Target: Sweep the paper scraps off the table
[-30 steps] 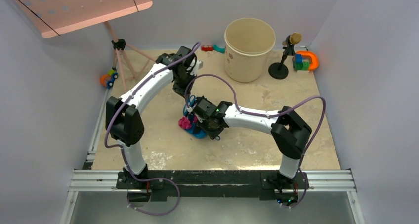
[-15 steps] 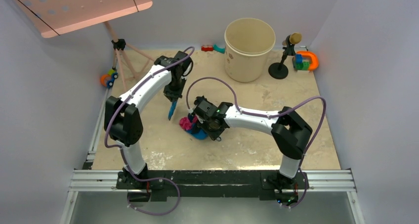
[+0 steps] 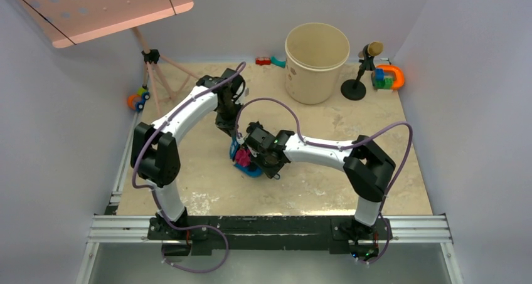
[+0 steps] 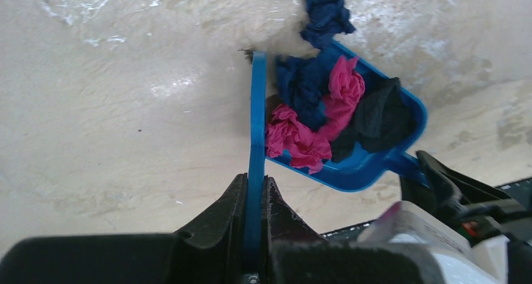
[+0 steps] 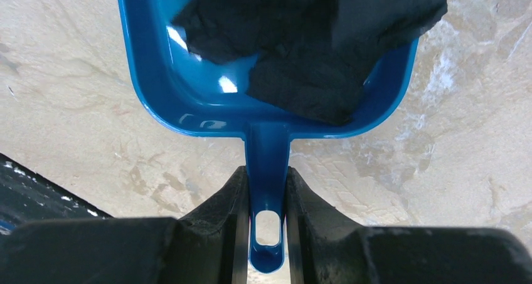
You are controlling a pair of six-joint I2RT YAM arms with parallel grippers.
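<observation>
My right gripper [image 5: 268,184] is shut on the handle of the blue dustpan [image 5: 188,89], which lies flat on the beige table [image 3: 313,184]. A black paper scrap [image 5: 313,39] lies in the pan. In the left wrist view the dustpan [image 4: 370,165] holds pink [image 4: 301,136], dark blue [image 4: 301,80] and black [image 4: 376,118] scraps. One dark blue scrap [image 4: 326,14] lies on the table just beyond the pan's mouth. My left gripper [image 4: 254,190] is shut on the thin blue brush [image 4: 257,140], whose edge stands against the pan's open side. From above, both grippers meet at the pan [image 3: 251,169].
A tall beige bucket [image 3: 317,61] stands at the back centre. A black stand [image 3: 359,77] and colourful toys [image 3: 388,77] are at the back right. A tripod [image 3: 154,71] and a toy car [image 3: 138,99] stand at the left edge.
The left arm swung the brush out to the pan's left, then brought it back against the pan's mouth. The right arm and the dustpan stayed put.
</observation>
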